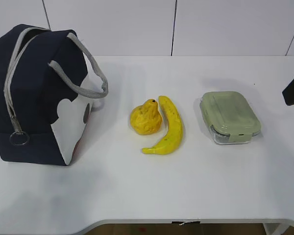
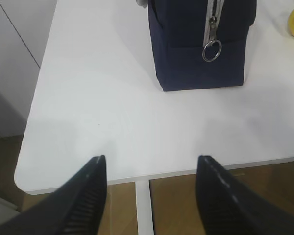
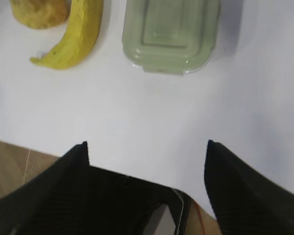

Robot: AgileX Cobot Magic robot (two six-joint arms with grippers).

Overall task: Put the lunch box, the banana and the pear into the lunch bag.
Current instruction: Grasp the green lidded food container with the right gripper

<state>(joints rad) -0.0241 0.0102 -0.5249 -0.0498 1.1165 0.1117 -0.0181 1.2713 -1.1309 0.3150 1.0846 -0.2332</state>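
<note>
The right gripper (image 3: 146,152) is hovering with its jaws spread wide above the near part of the white table (image 3: 137,112). Beyond it, the lunch box (image 3: 170,34) is lying lid up, with the banana (image 3: 73,39) just beside it and the pear (image 3: 39,12) touching the banana.

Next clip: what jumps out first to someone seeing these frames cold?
The big navy lunch bag stands at the table's left, its ring-pull zipper facing the camera. At centre lie the pear and the banana side by side, with the green-lidded lunch box to their right. Both grippers hang open near the table's front edge, holding nothing.
</note>
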